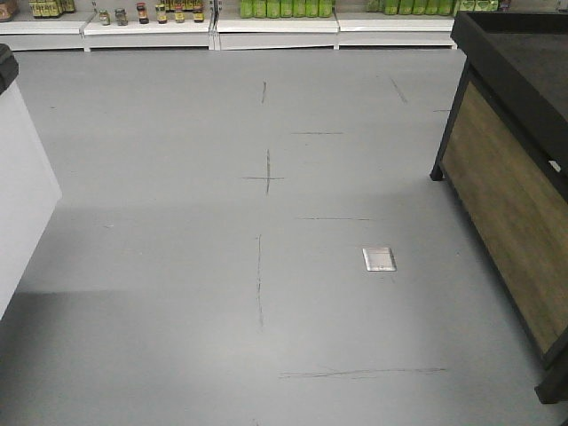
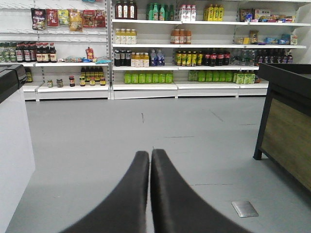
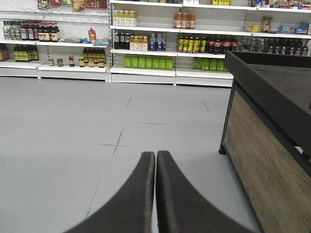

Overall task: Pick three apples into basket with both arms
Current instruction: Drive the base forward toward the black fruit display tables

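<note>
No apples and no basket show in any view. In the left wrist view my left gripper (image 2: pixel 150 153) is shut, its two black fingers pressed together with nothing between them, held above grey floor and facing the shelves. My right gripper (image 3: pixel 156 154) in the right wrist view is likewise shut and holds nothing, pointing the same way over the floor. Neither arm appears in the front-facing view.
A black-topped stand with wood-panelled sides (image 1: pixel 515 195) stands at the right, also seen as the stand (image 3: pixel 262 145). A white counter (image 1: pixel 22 186) is at the left. Stocked shelves (image 2: pixel 146 48) line the far wall. A metal floor plate (image 1: pixel 379 259) lies in the grey floor.
</note>
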